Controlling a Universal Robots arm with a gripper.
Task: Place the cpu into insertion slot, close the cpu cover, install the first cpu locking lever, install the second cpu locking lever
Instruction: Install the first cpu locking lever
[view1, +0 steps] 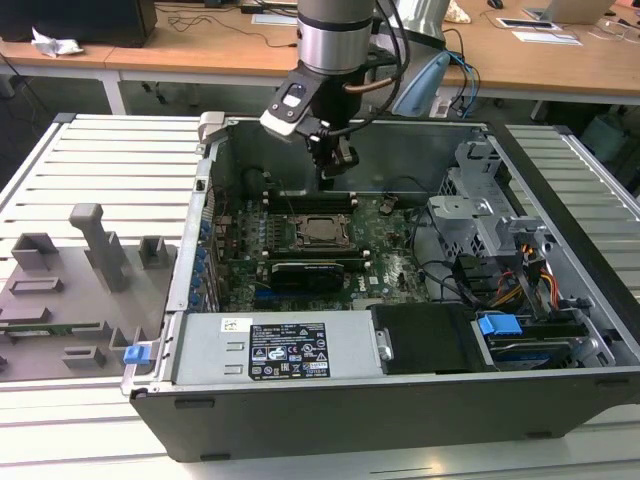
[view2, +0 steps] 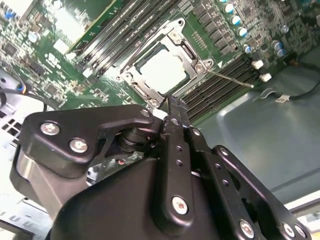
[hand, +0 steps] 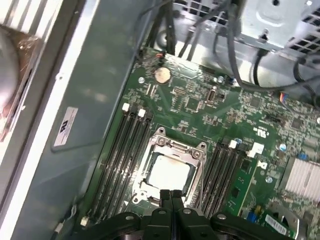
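Closest to the lens, the gripper (hand: 170, 193) is seen with its fingers pressed together and nothing held, hung just over one edge of the cpu cover (hand: 175, 145). That cover is laid flat around the cpu (hand: 170, 172), which is seated in the insertion slot (hand: 145, 171) on the green motherboard (hand: 200, 105) inside the opened computer case (view1: 400, 412).

The cpu (hand: 169, 172) has a pale, smooth metal top with a dull sheen, and the cpu cover (hand: 176, 145) is bright silvery metal. The gripper (hand: 171, 194) looks matt black, probably metal. The case wall (hand: 100, 100) is dull grey sheet metal, the circuit board (hand: 200, 107) glossy green.
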